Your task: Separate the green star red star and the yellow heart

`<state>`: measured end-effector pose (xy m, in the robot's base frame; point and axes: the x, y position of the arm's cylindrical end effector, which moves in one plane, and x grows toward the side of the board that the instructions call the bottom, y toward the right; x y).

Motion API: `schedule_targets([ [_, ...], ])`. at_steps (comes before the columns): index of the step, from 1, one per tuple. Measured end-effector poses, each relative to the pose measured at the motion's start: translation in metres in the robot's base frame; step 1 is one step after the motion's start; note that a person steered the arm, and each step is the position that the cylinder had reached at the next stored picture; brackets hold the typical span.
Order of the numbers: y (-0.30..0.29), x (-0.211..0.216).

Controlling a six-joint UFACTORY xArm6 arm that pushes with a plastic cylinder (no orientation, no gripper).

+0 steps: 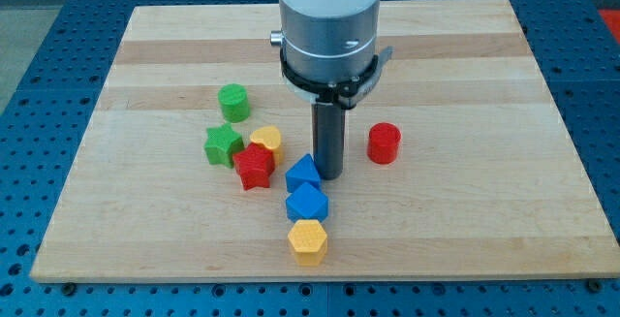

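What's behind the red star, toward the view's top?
The yellow heart sits directly behind the red star, touching it; its lower part is covered. The green star is alongside, to the view's left.

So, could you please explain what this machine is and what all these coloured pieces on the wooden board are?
This is a robot arm seen by a single camera. It has no pincer and holds nothing: it ends in a dark rod whose tip slides along the wooden board to push blocks. The tip stands beside the blue blocks, on their right. At the view's left the green star, red star and yellow heart sit bunched together. Also there: a green cylinder, a red cylinder and a yellow hexagon.
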<state>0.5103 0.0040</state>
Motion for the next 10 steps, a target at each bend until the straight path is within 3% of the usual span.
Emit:
schedule_targets([
  [2, 0.004, 0.0],
  [4, -0.013, -0.067],
  [5, -0.049, -0.067],
  [10, -0.117, -0.058],
])
